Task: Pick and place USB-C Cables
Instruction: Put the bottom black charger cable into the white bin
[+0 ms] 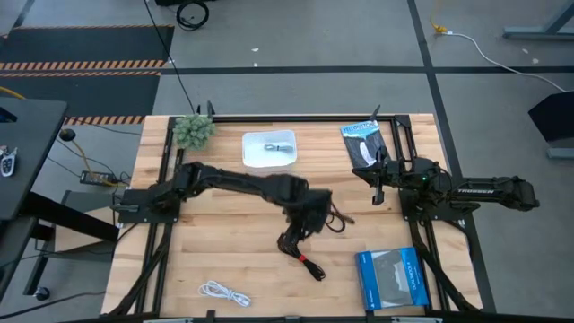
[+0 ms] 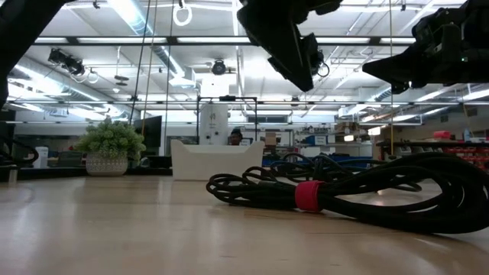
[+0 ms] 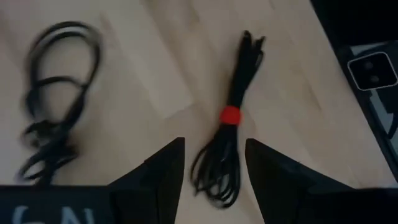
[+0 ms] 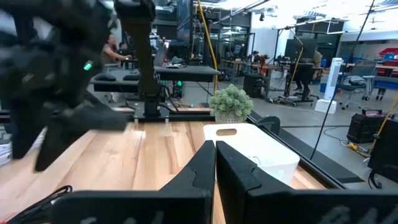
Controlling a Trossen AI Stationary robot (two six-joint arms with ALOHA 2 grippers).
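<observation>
The black cable bundle with a red tie [image 1: 302, 252] lies flat on the wood near the table's middle; its tie [image 3: 231, 115] shows in the left wrist view. My left gripper [image 3: 214, 142] hovers open above it, one finger on either side of the looped end, clear of it in the low view [image 2: 294, 46]. A second black cable [image 1: 338, 218] lies loose just right of the gripper. The white cable [image 1: 224, 292] rests near the near edge. A pale blue-grey cable [image 1: 276, 148] lies inside the white tray [image 1: 254, 160]. My right gripper [image 4: 215, 163] waits shut at the table's right side.
A blue rectangular packet [image 1: 389, 279] lies at the near right and a dark packet [image 1: 363, 140] at the far right. A small potted plant [image 1: 194, 130] stands at the far left corner. Bare wood stretches along the left and near sides around the white cable.
</observation>
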